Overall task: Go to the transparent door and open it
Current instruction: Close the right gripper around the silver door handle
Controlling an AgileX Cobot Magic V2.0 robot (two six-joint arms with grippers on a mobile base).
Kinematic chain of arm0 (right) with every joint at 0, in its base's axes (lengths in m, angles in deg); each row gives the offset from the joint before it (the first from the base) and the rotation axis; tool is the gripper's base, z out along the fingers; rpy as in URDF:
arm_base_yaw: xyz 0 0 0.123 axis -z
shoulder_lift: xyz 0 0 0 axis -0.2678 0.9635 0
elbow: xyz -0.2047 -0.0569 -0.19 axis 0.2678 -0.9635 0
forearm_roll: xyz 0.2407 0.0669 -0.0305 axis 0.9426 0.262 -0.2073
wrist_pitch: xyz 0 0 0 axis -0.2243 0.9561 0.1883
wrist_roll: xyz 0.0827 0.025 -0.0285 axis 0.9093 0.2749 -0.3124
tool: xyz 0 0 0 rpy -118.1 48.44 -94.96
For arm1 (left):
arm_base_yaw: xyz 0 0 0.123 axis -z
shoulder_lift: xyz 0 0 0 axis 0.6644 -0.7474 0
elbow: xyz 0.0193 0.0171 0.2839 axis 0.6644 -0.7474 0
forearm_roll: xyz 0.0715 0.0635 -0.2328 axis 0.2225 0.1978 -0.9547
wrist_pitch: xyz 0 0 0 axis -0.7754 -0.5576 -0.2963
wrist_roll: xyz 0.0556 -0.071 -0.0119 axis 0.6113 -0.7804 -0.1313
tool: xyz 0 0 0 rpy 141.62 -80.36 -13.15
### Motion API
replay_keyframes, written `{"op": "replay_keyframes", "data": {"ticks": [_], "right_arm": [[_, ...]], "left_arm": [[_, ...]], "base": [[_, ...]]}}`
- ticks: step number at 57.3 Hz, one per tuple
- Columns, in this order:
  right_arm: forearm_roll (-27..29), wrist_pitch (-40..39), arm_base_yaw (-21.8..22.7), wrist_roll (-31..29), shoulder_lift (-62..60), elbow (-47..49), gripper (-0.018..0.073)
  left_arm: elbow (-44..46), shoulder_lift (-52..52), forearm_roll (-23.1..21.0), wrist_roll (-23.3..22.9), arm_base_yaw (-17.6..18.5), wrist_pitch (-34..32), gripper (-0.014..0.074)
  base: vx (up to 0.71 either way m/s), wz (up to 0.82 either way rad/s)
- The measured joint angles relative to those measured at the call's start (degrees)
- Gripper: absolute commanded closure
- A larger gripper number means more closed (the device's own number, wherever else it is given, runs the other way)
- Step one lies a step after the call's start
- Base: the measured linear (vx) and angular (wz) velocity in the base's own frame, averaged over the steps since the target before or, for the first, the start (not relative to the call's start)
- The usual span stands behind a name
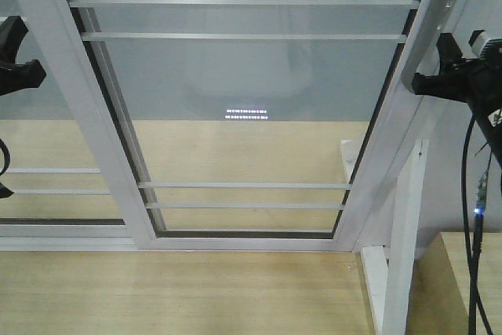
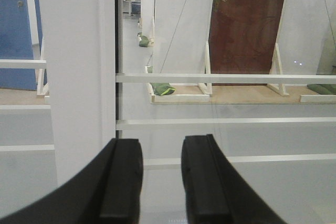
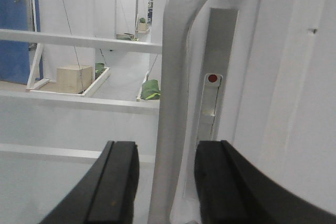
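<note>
Directly ahead of the base, I see the transparent door (image 1: pixel 243 115) filling the front view. At its right edge, my right gripper (image 3: pixel 164 153) faces the grey bar handle (image 3: pixel 173 87), jaws spread, neither pad touching it. My left gripper (image 2: pixel 160 148) faces the glass, jaws apart and empty.

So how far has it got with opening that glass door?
Done: it stands right at the transparent door. In hand: the right hand sits open with the grey bar handle ahead of its fingertips, not yet gripped. The left hand hangs open facing the glass. To do: close on the handle and slide the door open.
</note>
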Motion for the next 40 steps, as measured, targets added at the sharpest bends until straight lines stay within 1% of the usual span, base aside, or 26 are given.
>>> {"op": "replay_keyframes", "data": {"ticks": [7, 20, 40], "right_arm": [[0.48, -1.95, 0.00, 0.14, 4.41, 1.66, 0.0201], [-0.39, -2.49, 0.00, 0.32, 10.32, 7.35, 0.0201], [-0.28, -2.63, 0.00, 0.32, 16.97, 15.36, 0.0201]], "left_arm": [[0.00, 0.00, 0.00, 0.00, 0.00, 0.00, 0.0251], [0.00, 0.00, 0.00, 0.00, 0.00, 0.00, 0.0251], [0.00, 0.00, 0.00, 0.00, 0.00, 0.00, 0.0251]], "base": [[0.00, 0.00], [0.00, 0.00], [0.00, 0.00]]}}
